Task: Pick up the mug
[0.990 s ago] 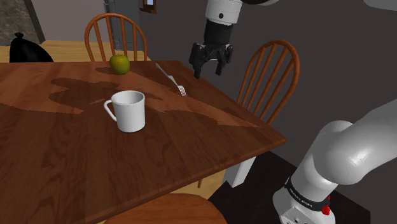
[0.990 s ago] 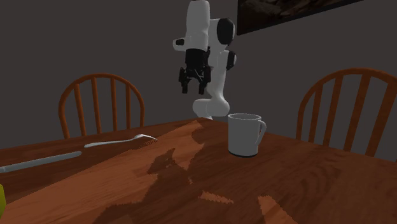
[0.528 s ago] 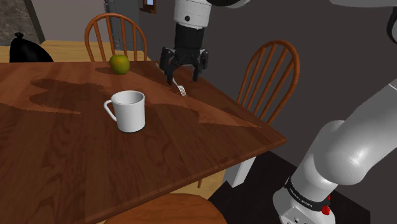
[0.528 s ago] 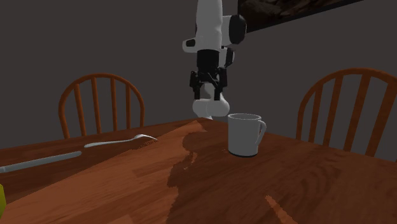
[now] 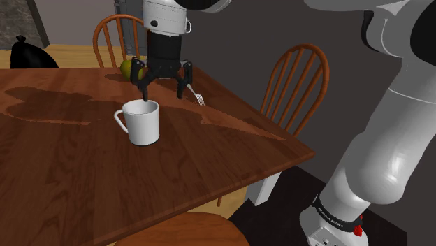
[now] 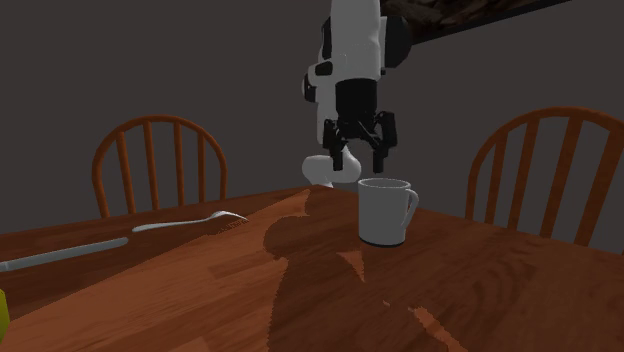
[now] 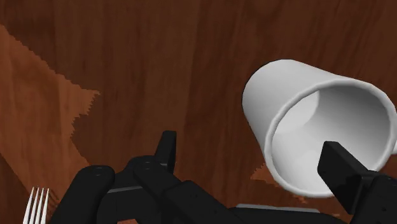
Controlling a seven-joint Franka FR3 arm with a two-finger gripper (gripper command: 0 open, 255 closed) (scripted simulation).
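A white mug [image 5: 143, 122] stands upright on the dark wooden table [image 5: 84, 168], its handle toward the shoulder view's left. My black gripper [image 5: 164, 91] hangs open just above and behind it, holding nothing. In the second exterior view the gripper [image 6: 358, 160] hovers over the mug [image 6: 385, 212], whose handle points right. In the wrist view one fingertip [image 7: 347, 172] lies over the open mouth of the mug [image 7: 318, 140]. The other fingertip [image 7: 167, 149] is over bare table beside it.
A fork [image 5: 199, 99] lies on the table behind the gripper, and a green apple [image 5: 128, 68] sits farther back. Wooden chairs [image 5: 297, 77] [image 5: 126, 35] stand at the table's far sides, another seat [image 5: 189, 230] at the near edge. The table's corner is at the shoulder view's right.
The arm has swung toward the shoulder view's left and come lower, from beyond the fork to just above the mug. The fingers have stayed open. The mug has not moved.
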